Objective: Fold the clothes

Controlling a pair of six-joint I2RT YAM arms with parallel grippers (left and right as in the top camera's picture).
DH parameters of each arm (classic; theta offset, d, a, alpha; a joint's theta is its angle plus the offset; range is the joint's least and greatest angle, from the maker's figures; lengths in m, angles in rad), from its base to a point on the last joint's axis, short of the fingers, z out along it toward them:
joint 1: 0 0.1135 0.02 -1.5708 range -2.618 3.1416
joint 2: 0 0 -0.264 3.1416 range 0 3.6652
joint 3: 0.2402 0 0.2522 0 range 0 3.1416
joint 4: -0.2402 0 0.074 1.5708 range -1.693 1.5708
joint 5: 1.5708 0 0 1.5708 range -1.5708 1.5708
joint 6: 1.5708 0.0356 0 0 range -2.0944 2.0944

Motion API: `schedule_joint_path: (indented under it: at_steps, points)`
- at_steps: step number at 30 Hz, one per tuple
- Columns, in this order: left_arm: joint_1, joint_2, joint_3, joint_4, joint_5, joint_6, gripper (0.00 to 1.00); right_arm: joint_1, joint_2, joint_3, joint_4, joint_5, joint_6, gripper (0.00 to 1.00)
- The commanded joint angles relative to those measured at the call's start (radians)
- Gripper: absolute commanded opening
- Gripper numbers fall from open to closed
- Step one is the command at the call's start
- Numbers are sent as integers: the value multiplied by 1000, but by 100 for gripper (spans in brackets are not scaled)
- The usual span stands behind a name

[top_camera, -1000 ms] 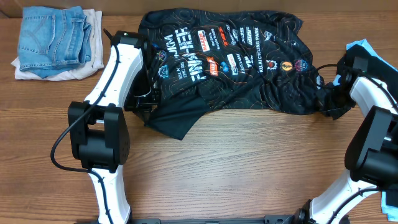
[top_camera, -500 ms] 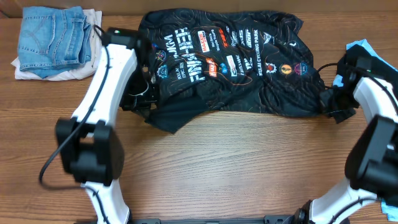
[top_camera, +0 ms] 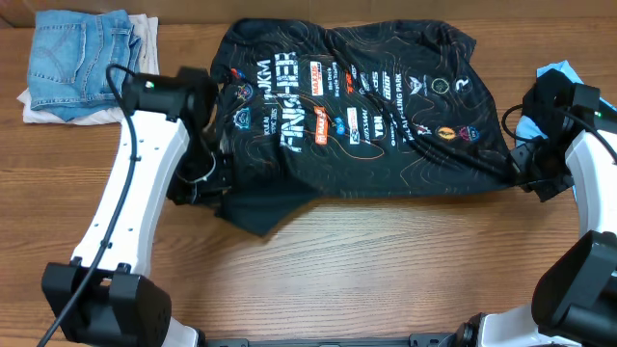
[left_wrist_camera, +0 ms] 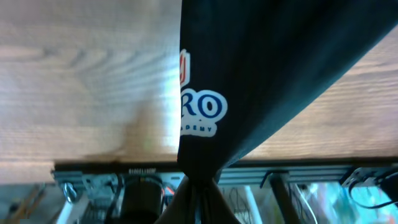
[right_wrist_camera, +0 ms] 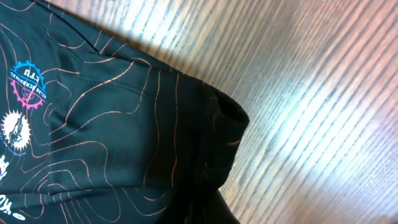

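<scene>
Jersey [top_camera: 357, 116] lies across table [top_camera: 386, 275] middle, long axis left to right, between my arms. My left gripper [top_camera: 202, 185] pinches its left end, right gripper [top_camera: 527, 173] its right end, both closed on cloth, the right one lower.

The left arm [top_camera: 130, 207] and right arm [top_camera: 590, 159] have white shells, black joints, black cables [top_camera: 109, 77].

Overhead looks down; 2 wrist views closely face the jersey [top_camera: 386, 145].
</scene>
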Motion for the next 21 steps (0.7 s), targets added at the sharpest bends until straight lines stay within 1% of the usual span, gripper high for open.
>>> schedule_joint_path:
  at_steps: [1,4,5,7,10,15,21]
  points:
    - [2,-20,-31,-3,13,-29,4,-1,-30,0,-18,55,23,4]
    - [2,-35,-31,-3,4,-45,4,-2,-41,1,-73,155,128,4]
    - [2,-52,-31,-3,-5,-53,4,-1,-51,1,-94,199,151,4]
    - [2,-82,-31,-3,-29,-74,4,-2,-66,1,-111,216,164,4]
    - [3,-121,-31,-3,-46,-74,4,-1,-81,1,-109,215,160,4]
    - [3,-128,-31,-3,-45,-74,4,-1,-81,1,-95,188,133,9]
    - [3,-128,-31,16,-57,-74,4,-1,-81,1,-56,170,133,9]
